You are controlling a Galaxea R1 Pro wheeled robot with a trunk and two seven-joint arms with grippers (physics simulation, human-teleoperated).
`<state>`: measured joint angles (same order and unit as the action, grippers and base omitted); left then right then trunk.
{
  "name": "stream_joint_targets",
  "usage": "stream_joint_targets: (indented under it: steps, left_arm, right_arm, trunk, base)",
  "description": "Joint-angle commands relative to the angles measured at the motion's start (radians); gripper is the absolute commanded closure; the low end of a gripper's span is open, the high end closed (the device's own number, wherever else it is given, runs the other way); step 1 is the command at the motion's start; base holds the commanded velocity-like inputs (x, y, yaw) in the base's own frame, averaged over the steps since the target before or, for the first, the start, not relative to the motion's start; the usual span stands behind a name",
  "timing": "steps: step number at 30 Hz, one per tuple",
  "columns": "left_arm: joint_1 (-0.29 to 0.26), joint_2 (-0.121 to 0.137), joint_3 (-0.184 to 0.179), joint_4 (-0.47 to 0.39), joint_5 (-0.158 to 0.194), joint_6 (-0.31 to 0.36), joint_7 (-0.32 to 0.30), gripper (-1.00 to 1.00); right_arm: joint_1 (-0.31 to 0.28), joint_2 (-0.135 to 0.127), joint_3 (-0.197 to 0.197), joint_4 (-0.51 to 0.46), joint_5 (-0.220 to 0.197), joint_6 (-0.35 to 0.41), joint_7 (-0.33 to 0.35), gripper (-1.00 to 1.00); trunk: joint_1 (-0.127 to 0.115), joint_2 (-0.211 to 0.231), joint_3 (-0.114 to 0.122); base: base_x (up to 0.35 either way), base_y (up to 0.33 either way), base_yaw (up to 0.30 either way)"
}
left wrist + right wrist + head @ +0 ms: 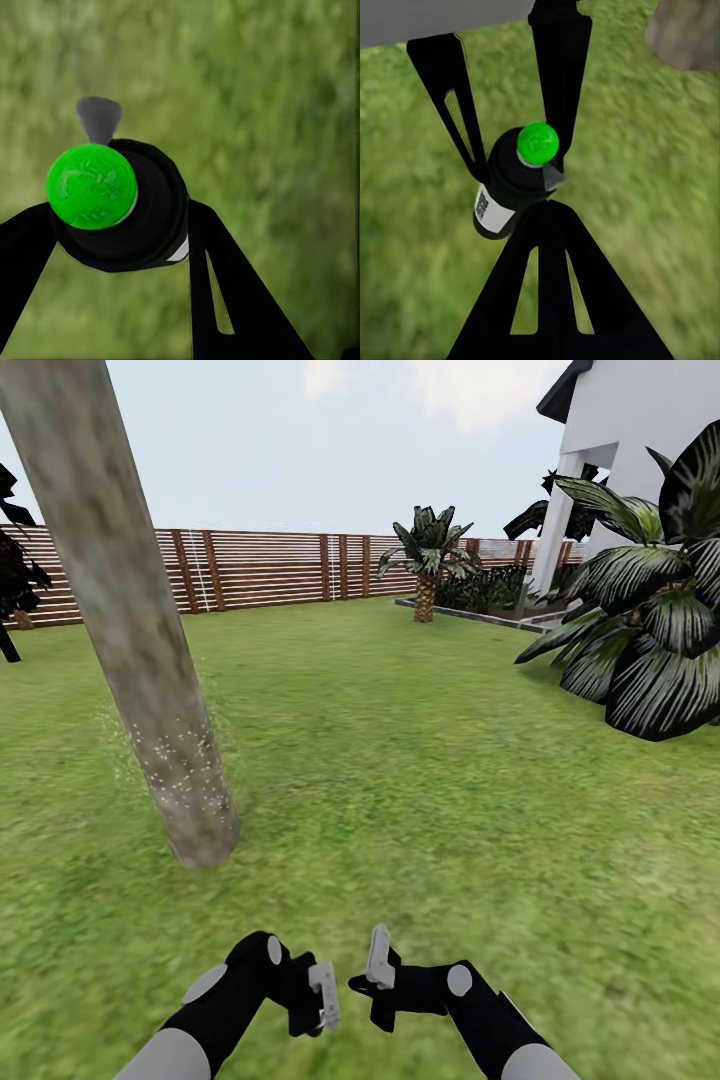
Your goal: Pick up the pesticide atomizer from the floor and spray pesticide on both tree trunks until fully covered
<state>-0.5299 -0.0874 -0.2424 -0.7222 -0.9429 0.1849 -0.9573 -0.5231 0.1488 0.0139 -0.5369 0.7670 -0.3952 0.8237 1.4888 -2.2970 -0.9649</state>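
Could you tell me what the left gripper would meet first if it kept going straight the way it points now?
Past the black bottle held between its fingers, the left gripper points at grass, so it would probably reach the lawn first; how far off that lies is unclear.

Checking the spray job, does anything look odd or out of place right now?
Yes. White pesticide specks sit in just a low band on the trunk; the rest above looks bare. The atomizer is clamped in the left gripper over grass, apparently not aimed at the trunk.

The white label (pixel 493 211) on the pesticide atomizer (pixel 514 184) is unreadable.
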Motion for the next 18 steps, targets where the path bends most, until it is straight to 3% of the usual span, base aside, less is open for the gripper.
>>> stream_joint_targets:
  steps: [1,7,8,11,18]
  left_arm:
    - [0.001,0.0,0.0,0.001,0.002,-0.001,-0.002,1.0]
    - [0.001,0.0,0.0,0.034,0.009,-0.013,-0.006,1.0]
    - [0.001,0.0,0.0,0.039,0.016,-0.014,-0.006,1.0]
    - [0.001,0.001,0.0,0.045,0.086,-0.025,-0.006,1.0]
    - [0.0,0.0,0.003,0.062,0.112,-0.05,-0.006,1.0]
  right_arm:
    - [0.0,0.0,0.0,0.0,0.0,0.0,0.0,1.0]
    - [0.0,0.0,0.0,0.0,0.0,0.0,0.0,1.0]
    - [0.0,0.0,0.0,0.0,0.0,0.0,0.0,1.0]
    - [0.0,0.0,0.0,0.0,0.0,0.0,0.0,1.0]
    - [0.0,0.0,0.0,0.0,0.0,0.0,0.0,1.0]
  trunk:
    - [0.0,0.0,0.0]
    - [0.0,0.0,0.0]
    - [0.0,0.0,0.0]
    - [0.0,0.0,0.0]
    - [0.0,0.0,0.0]
  base:
    - [0.0,0.0,0.0]
    - [0.0,0.0,0.0]
    - [0.0,0.0,0.0]
    - [0.0,0.0,0.0]
    - [0.0,0.0,0.0]
